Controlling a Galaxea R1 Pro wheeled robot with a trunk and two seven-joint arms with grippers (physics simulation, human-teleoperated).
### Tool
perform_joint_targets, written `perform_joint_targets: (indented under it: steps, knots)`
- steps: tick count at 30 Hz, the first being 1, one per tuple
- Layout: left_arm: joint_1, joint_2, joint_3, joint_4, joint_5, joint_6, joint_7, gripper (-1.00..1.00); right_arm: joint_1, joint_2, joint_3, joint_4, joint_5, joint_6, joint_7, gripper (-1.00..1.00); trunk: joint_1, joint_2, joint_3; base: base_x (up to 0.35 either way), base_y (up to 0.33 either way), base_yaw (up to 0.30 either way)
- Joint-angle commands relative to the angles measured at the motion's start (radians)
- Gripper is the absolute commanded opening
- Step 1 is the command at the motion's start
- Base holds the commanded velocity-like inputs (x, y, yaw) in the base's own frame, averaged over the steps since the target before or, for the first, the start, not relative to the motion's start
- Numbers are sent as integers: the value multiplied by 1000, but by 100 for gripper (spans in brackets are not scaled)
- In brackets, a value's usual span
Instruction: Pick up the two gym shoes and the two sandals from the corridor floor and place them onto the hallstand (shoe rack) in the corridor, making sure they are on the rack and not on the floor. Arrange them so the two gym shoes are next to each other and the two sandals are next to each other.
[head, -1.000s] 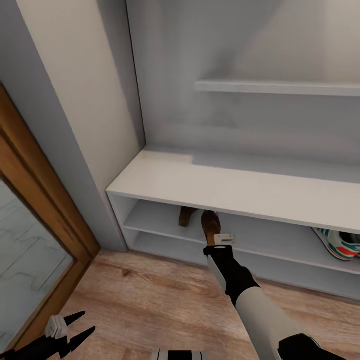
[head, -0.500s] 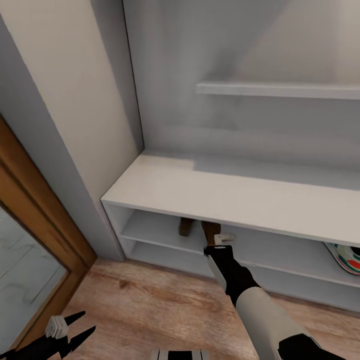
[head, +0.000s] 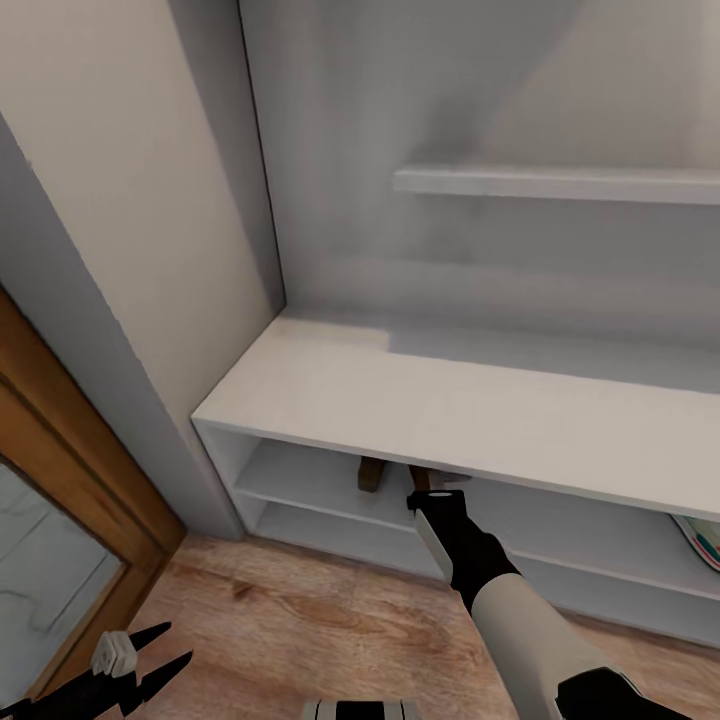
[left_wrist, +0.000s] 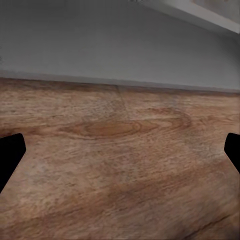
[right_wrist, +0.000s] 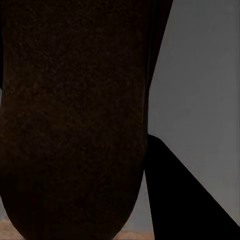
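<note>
- Your hallstand (head: 420, 415) is a light-grey bench with two open shelf levels and a wall shelf above.
- One brown sandal (head: 371, 473) sits on its upper shelf; a second (head: 421, 478) is just beside it.
- A gym shoe (head: 704, 543) peeks out far right on that shelf.
- The corridor floor (head: 300, 630) is light-brown wood grain.

Right arm (head: 520, 610), lower centre-right of head view: glossy black wrist section with a narrow light-grey stripe along its side, then a pale grey-white smooth forearm shell, then a black rounded joint cover at the lower right corner. Small white-grey block at the wrist tip, partly under the shelf edge. Left gripper (head: 150, 655), lower left of head view: two slim black pointed fingers, tapering to sharp tips, with a small white-grey ribbed block at their base. Bottom centre edge: a white-and-black strip of the trunk. Left wrist view: black fingertips (left_wrist: 10, 155) at the left and right edges. Right wrist view: one black wedge-shaped finger (right_wrist: 180, 195), lower right.
</note>
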Motion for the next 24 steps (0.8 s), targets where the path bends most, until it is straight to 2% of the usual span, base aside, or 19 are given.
perform_joint_targets:
  steps: [1, 11, 21, 22, 24]
  knots:
    - [-1, 0, 4, 0, -3, -5, -4, 100, -1, 0, 3, -1, -13, 2, -11, -100, 0, 0, -1, 125, 0, 0]
    - [-1, 0, 4, 0, -3, -5, -4, 100, -1, 0, 3, -1, -13, 2, -11, -100, 0, 0, -1, 78, 47, 0]
    - [-1, 0, 4, 0, -3, -7, -7, 100, -1, 0, 3, -1, -13, 2, -11, -100, 0, 0, -1, 8, 8, 0]
    - [-1, 0, 4, 0, -3, -7, -7, 100, -1, 0, 3, -1, -13, 2, -11, 100, 0, 0, -1, 0, 0, 0]
    - [-1, 0, 4, 0, -3, -7, -7, 100, -1, 0, 3, -1, -13, 2, -11, 100, 0, 0, -1, 0, 0, 0]
